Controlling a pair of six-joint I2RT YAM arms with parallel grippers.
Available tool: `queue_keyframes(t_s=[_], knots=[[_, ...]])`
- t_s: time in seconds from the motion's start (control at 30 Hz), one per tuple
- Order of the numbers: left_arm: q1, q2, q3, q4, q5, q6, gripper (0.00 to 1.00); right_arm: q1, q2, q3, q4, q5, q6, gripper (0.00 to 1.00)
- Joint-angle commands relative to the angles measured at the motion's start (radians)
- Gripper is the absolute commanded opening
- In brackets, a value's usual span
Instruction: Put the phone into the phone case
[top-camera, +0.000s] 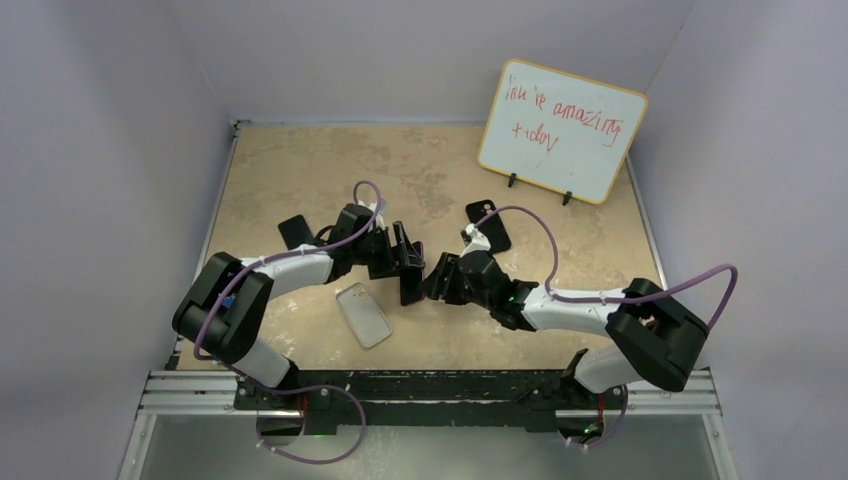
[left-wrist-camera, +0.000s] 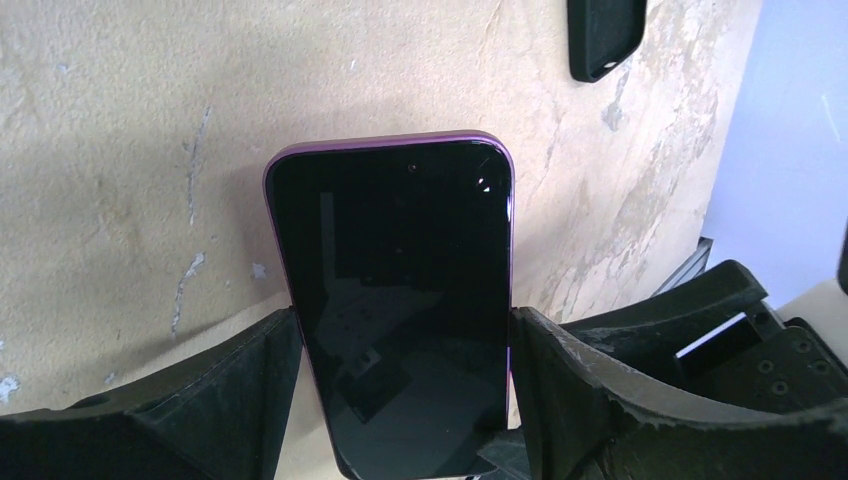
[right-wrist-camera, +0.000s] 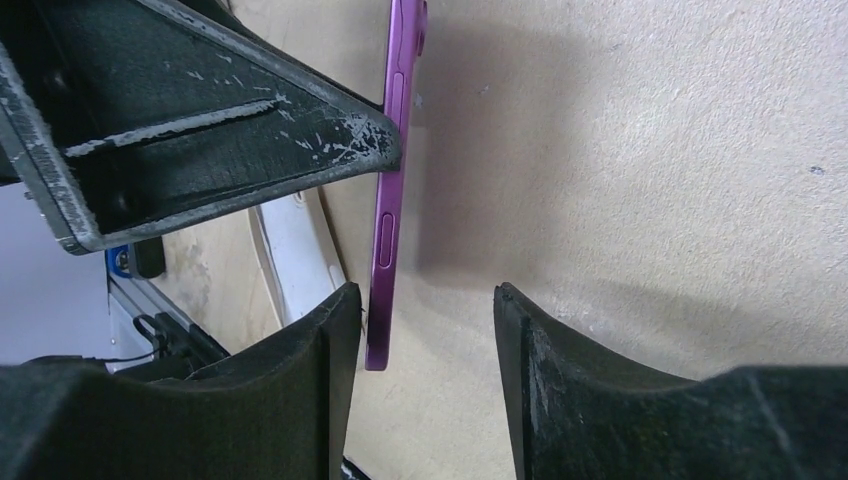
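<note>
My left gripper (top-camera: 410, 268) is shut on a purple phone (left-wrist-camera: 395, 300) with a black screen, gripping it by its two long edges above the table. The phone shows edge-on in the right wrist view (right-wrist-camera: 388, 200), its purple side with buttons. My right gripper (top-camera: 432, 283) is open; the phone's end lies between its fingers, close to the left fingertip (right-wrist-camera: 335, 330). A clear phone case (top-camera: 363, 315) lies flat on the table below the left gripper; part of it shows in the right wrist view (right-wrist-camera: 295, 255).
A black case (top-camera: 488, 226) lies behind the right arm and also shows in the left wrist view (left-wrist-camera: 604, 35). Another black object (top-camera: 293, 232) lies by the left arm. A whiteboard (top-camera: 560, 130) with red writing stands at the back right.
</note>
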Motion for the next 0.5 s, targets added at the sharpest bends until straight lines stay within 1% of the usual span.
queue_keyframes(t_s=[0.0,0.17,0.23,0.27,0.4,0.47], knots=[[-0.007,-0.044,-0.010,0.108,0.036,-0.033,0.47,0.003,0.018,0.036,0.042,-0.010,0.025,0.53],[-0.015,-0.053,-0.026,0.123,0.038,-0.042,0.47,0.003,0.054,0.040,0.059,-0.034,0.034,0.44],[-0.018,-0.058,-0.029,0.130,0.045,-0.043,0.47,0.003,0.060,0.039,0.063,-0.038,0.033,0.38],[-0.019,-0.063,-0.030,0.130,0.046,-0.043,0.47,0.002,0.062,0.041,0.063,-0.041,0.032,0.32],[-0.023,-0.093,-0.037,0.119,0.036,-0.042,0.50,0.002,0.053,0.039,0.058,-0.045,0.028,0.00],[-0.024,-0.112,-0.035,0.099,0.022,-0.035,0.55,0.002,0.041,0.032,0.055,-0.034,0.029,0.00]])
